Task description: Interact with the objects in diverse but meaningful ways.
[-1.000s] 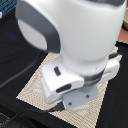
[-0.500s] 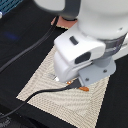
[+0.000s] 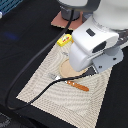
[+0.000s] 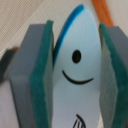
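My gripper (image 4: 76, 60) is shut on the white paddle-like piece (image 4: 75, 100), which carries a blue stripe and a drawn smiling face. Its green pads (image 4: 44, 75) press on both sides of the piece in the wrist view. In the exterior view the arm's white body (image 3: 92, 45) hangs over the right part of the striped placemat (image 3: 45, 92) and hides the gripper and the piece. A yellow printed block (image 3: 64, 40) lies at the mat's far edge. The other toy items are out of view.
A tan round plate (image 3: 69, 68) sits on the mat, partly under the arm. An orange-handled fork (image 3: 53, 76) lies in front of it. A black cable (image 3: 30, 97) crosses the mat. A brownish board (image 3: 64, 20) lies at the back.
The arm has moved back and toward the exterior view's right, uncovering the plate, the fork and the yellow block.
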You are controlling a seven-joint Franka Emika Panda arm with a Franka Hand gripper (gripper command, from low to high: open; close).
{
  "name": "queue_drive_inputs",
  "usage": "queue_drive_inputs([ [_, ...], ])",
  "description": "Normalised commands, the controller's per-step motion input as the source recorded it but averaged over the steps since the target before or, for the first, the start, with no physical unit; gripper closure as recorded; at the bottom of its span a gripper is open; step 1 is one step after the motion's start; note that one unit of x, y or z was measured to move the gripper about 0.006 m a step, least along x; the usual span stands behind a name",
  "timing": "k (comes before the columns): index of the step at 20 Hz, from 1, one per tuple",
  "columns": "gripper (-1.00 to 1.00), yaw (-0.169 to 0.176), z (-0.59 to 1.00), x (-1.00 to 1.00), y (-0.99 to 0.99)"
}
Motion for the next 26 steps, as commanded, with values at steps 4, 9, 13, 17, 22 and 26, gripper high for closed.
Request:
queue_drive_inputs([
  [4,1.00,0.023,-0.24,-0.76,0.02],
  [9,1.00,0.011,-0.08,-0.79,0.00],
  [13,1.00,0.013,-0.21,-0.79,0.00],
  [17,1.00,0.026,-0.28,-0.79,0.10],
  [22,1.00,0.037,-0.32,-0.91,0.19],
  [26,1.00,0.044,-0.31,-0.84,0.21],
])
